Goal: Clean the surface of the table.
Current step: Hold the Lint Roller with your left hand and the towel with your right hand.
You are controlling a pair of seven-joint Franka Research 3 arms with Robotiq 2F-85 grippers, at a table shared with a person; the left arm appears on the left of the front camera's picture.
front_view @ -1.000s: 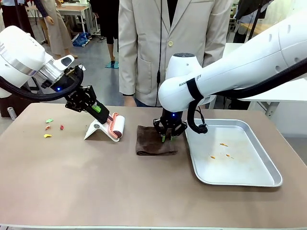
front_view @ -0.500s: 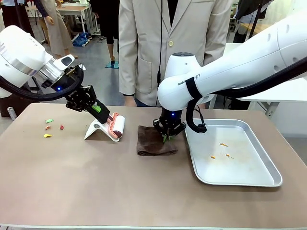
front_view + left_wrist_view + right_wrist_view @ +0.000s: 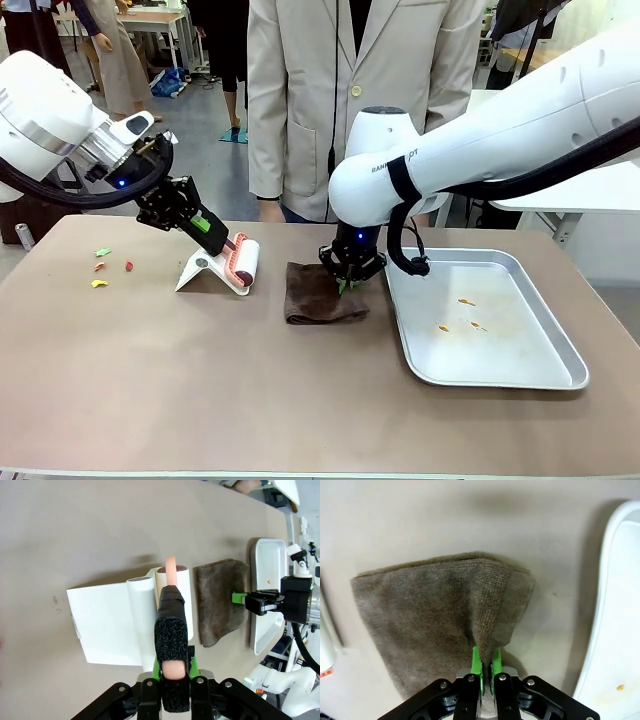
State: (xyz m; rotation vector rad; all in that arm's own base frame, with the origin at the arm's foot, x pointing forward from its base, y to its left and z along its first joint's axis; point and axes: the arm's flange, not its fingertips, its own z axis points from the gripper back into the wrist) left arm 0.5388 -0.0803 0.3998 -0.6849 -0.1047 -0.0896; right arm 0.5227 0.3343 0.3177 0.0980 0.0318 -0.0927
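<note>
Your counter (image 3: 200,380) is a wide taupe-brown top with a thin pale edge, running across the whole front view. A person in a beige coat (image 3: 350,100) stands at the far side.

On it:
- coloured paper scraps (image 3: 98,284) far left
- white stand (image 3: 200,270) left of centre
- brown cloth (image 3: 315,300) at centre
- metal tray (image 3: 500,350) on the right, with a few orange crumbs (image 3: 466,302) in it

The cloth lies just beside the tray's left rim, with a gap between. The tray sits near the counter's right edge. The whole near half of the counter left of the tray is bare, so there's open room.

The left arm comes in from the left, slanted down toward centre. The left gripper (image 3: 218,238) is clamped on the pink handle of the lint roller (image 3: 243,265), whose head sits against the stand.

The right arm reaches across the tray's far-left corner, pointing straight down. The right gripper (image 3: 347,285) has its green pads pressed together, pinching a raised fold at the cloth's tray-side edge.
</note>
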